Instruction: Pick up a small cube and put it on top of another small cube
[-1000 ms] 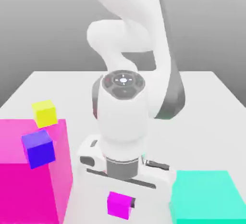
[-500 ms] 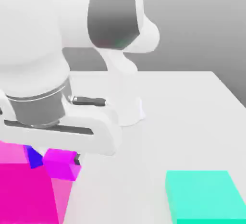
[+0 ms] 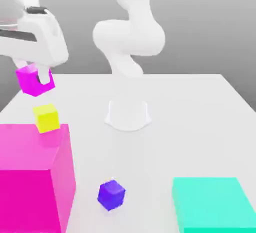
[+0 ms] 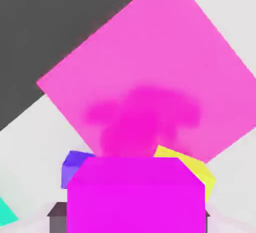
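small cube (image 3: 33, 81): magenta, clamped in the tool (image 3: 36, 80), lifted off the tabletop (image 3: 190, 112), above and slightly toward the exterior view's left of the target.
tool: closed on the small cube, hanging from the white arm.
yellow cube (image 3: 47, 117): bare on top, just behind the big magenta block (image 3: 30, 172).
blue-purple cube (image 3: 111, 194): on the tabletop, well apart, near the teal block (image 3: 212, 204).
done: pickup and lift.
left: align over the yellow cube, lower, release.

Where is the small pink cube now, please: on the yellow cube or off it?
Off it: the pincer holds the pink cube above the yellow cube.
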